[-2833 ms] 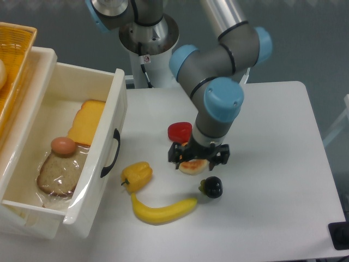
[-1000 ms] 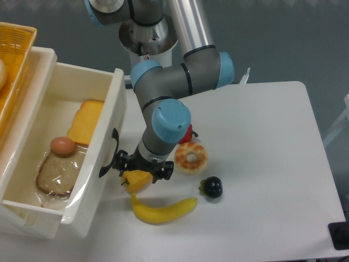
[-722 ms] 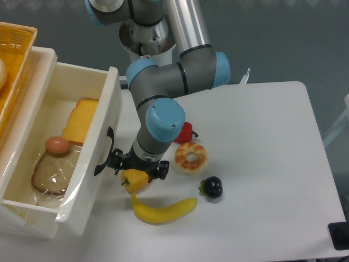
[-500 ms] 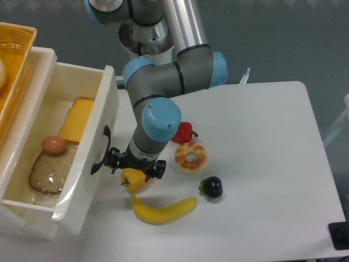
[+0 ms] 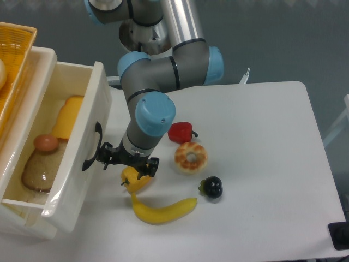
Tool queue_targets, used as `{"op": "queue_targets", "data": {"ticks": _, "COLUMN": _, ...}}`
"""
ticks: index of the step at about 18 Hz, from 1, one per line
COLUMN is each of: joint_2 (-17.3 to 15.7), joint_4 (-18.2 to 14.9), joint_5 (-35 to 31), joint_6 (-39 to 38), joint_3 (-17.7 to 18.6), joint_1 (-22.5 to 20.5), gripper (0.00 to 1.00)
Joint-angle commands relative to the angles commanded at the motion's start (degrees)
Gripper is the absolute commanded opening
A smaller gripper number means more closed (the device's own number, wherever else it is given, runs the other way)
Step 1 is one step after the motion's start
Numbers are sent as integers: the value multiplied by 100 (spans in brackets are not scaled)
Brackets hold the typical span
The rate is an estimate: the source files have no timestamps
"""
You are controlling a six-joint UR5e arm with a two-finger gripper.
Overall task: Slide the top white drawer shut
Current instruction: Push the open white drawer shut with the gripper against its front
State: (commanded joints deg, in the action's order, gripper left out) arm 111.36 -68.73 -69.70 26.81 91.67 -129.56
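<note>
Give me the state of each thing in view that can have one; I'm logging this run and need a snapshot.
top white drawer: partly open, contents showing
gripper: against the drawer front by the black handle; open
bread slice: lying flat in the drawer
egg: whole, resting in the drawer
yellow pepper: on the table, partly hidden by the gripper
banana: unpeeled, lying on the table

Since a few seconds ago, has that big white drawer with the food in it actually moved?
Yes. The top white drawer has slid left, into the cabinet: its front panel now sits farther from the yellow pepper, with the gripper against its black handle.
</note>
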Motion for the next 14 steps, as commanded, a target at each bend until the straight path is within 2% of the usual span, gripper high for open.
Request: {"op": "queue_targets", "data": {"ticks": 14, "joint_2": -62, "joint_4": 97, "joint_5": -35, "joint_6": 62, "joint_3": -9, "joint_1": 325, "gripper": 100}}
